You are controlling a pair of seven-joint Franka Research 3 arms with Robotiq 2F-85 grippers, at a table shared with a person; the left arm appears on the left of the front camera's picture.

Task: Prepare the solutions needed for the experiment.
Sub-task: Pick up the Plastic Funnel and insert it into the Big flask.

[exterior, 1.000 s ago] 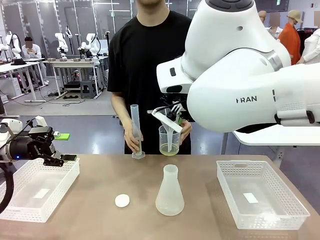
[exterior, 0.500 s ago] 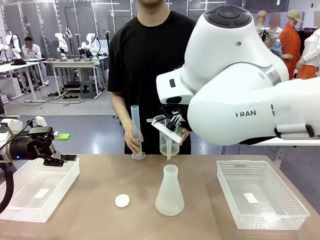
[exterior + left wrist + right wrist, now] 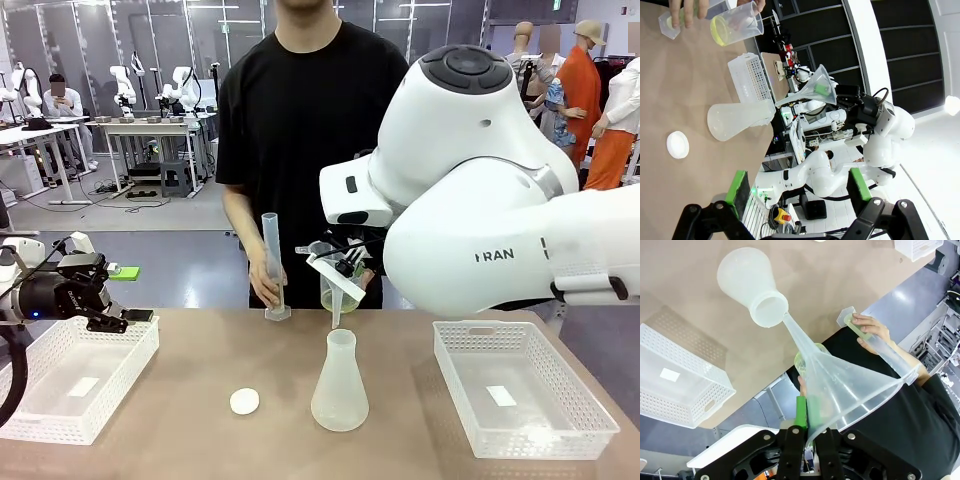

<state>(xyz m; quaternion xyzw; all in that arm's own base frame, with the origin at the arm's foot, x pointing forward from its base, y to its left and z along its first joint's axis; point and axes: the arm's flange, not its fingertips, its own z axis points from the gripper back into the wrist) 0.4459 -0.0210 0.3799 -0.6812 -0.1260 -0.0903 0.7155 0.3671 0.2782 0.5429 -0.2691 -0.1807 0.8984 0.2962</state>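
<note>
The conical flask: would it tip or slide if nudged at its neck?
Probably hard to tip: the flask stands upright on a wide base, narrowing toward its neck. It looks like empty frosted plastic, so likely light and apt to slide on the smooth table.

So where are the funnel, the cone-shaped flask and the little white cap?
funnel point(image 3: 855, 385), right wrist view, on its wide cone wall.
flask point(image 3: 339, 395), front view, on its broad body.
white cap point(image 3: 244, 401), front view, on its top face.
</note>
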